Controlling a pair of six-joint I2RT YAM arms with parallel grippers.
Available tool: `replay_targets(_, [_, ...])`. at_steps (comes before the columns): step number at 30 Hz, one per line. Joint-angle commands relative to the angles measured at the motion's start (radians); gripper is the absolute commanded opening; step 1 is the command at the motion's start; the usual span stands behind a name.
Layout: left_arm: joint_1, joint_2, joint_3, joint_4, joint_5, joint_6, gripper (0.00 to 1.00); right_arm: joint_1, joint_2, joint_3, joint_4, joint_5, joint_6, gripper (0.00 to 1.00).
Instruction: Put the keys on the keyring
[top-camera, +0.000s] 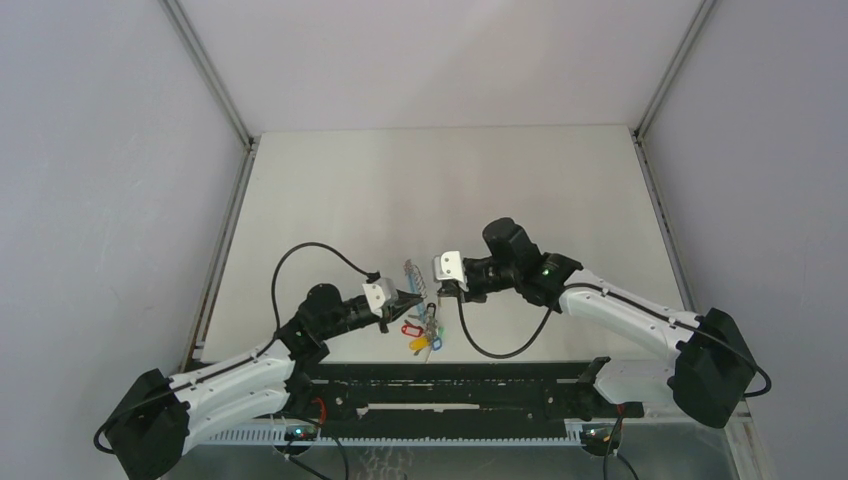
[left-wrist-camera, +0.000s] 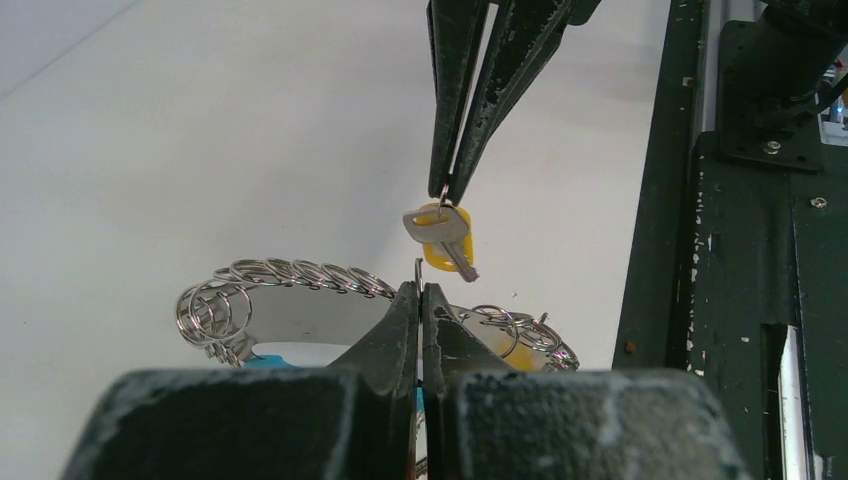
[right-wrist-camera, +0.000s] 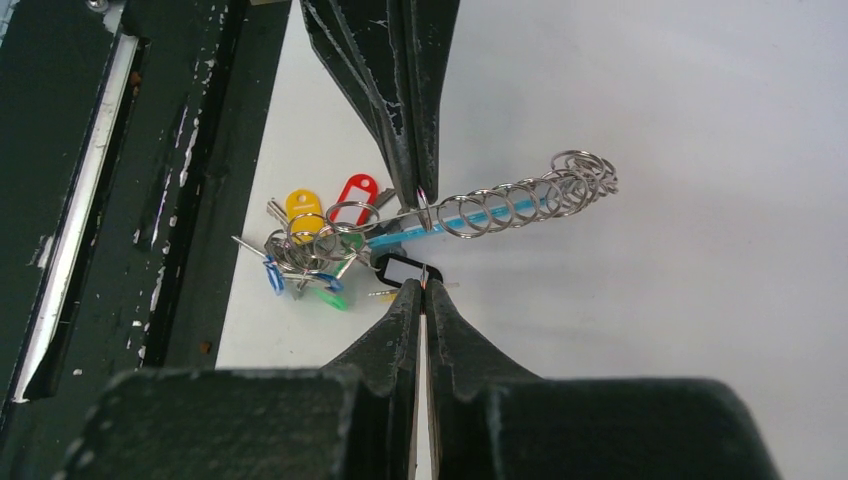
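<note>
The keyring is a row of silver split rings (left-wrist-camera: 300, 272) on a bright blue band (right-wrist-camera: 470, 214); it also shows from above (top-camera: 411, 271). My left gripper (left-wrist-camera: 420, 288) is shut on one of its rings and holds it above the table. My right gripper (left-wrist-camera: 445, 192) is shut on the small ring of the yellow-headed key (left-wrist-camera: 441, 236), which hangs just above and beyond the left fingertips. The green-headed key (right-wrist-camera: 332, 298) lies in the cluster of tagged keys (right-wrist-camera: 305, 250) at the keyring's end. In the right wrist view my right gripper (right-wrist-camera: 424, 286) faces the left gripper (right-wrist-camera: 422, 193).
Red (right-wrist-camera: 357, 190), yellow (right-wrist-camera: 300, 203) and blue (right-wrist-camera: 272, 276) tags and a black-framed tag (right-wrist-camera: 400, 268) hang in the cluster (top-camera: 424, 336). A black rail (top-camera: 450, 385) runs along the near edge. A cable (top-camera: 500, 345) loops under the right arm. Walls enclose the table.
</note>
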Motion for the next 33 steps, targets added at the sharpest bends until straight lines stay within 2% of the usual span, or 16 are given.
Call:
replay_targets(1, [0.005,-0.012,-0.004,0.095,0.030,-0.006,0.00,0.012,-0.004,0.049,-0.009,-0.049,-0.041,0.00])
replay_targets(33, [0.006,0.007,0.015,0.069,0.108,0.010,0.00,0.068,0.078,0.144,-0.159,0.024,-0.121,0.00])
